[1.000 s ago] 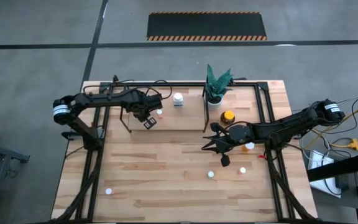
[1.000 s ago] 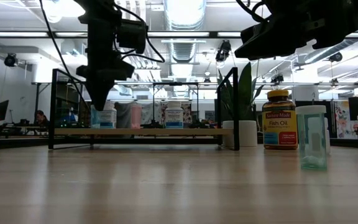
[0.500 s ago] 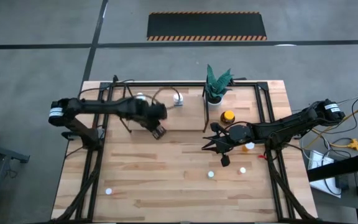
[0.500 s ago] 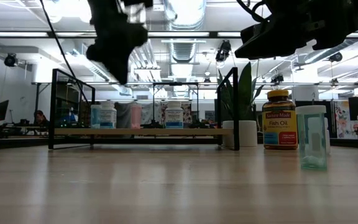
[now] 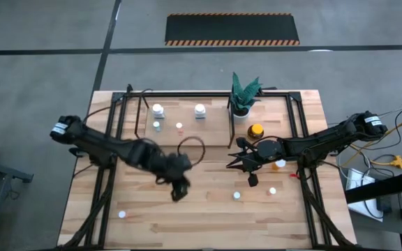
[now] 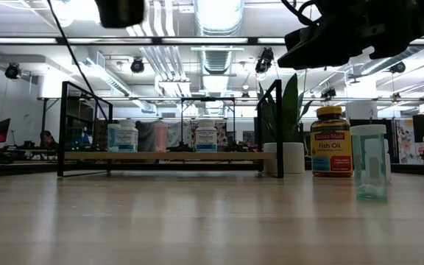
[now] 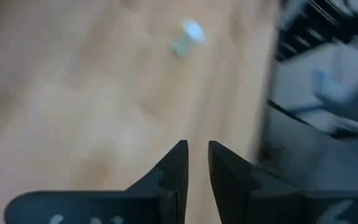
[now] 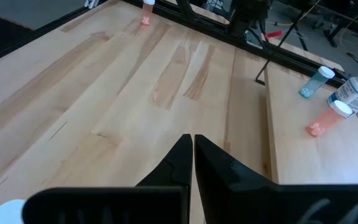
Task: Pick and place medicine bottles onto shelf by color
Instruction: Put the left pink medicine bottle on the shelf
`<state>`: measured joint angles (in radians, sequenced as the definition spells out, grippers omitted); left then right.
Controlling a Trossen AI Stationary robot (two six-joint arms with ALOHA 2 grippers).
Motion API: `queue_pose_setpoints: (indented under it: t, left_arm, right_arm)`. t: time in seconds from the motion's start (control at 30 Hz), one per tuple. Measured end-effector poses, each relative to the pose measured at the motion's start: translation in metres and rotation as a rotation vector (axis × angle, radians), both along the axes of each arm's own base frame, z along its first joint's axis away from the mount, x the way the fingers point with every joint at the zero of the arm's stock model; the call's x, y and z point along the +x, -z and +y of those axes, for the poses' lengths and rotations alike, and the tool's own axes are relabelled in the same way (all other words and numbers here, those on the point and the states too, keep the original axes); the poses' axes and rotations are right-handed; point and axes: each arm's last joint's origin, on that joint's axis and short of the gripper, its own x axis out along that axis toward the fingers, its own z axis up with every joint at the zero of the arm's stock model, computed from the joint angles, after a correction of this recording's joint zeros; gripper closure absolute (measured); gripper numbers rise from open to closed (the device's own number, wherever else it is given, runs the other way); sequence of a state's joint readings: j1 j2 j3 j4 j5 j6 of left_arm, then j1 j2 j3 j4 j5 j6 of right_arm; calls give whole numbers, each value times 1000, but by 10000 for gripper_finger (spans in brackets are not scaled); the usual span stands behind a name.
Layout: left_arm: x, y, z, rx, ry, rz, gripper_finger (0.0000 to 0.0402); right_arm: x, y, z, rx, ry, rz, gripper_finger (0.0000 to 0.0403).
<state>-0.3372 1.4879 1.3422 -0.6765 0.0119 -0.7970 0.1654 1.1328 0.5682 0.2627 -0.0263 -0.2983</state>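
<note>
Now four small medicine bottles (image 5: 158, 110) stand on the flat light-wood shelf (image 5: 187, 136) at the table's far edge. Others lie scattered near its right and front edges. The left gripper (image 5: 178, 189) hangs empty over mid-table, jaws nearly together. The right gripper (image 5: 236, 161) waits beside the yellow-capped amber bottle (image 5: 255, 131), jaws together.

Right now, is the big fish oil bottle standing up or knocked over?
Standing upright. In the low view the fish oil bottle rests on its base on the table, label level, yellow cap on top, beside the white plant pot.
</note>
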Motion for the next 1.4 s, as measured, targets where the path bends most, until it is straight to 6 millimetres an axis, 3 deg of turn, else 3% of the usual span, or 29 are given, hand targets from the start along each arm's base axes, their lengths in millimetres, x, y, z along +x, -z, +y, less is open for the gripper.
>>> queue_pose_setpoints:
  t: [0.23,0.4,0.5,0.7,1.0,1.4]
  left_arm:
    - [-41,11,-57,-297,-34,358,357]
    - [-88,27,-70,-190,-277,742,357]
    - [-110,39,-74,-108,-424,873,354]
    - [-128,62,-85,-100,-541,903,303]
    - [-143,91,-91,-61,-511,939,199]
    - [-161,110,-106,-94,-531,935,187]
  right_arm:
    - [0,1,0,32,14,18,394]
    - [-1,3,0,40,21,46,394]
    - [-1,3,0,31,16,40,394]
    - [-1,2,1,51,-1,33,394]
    - [0,4,1,48,-14,44,394]
    - [0,4,1,55,-10,43,394]
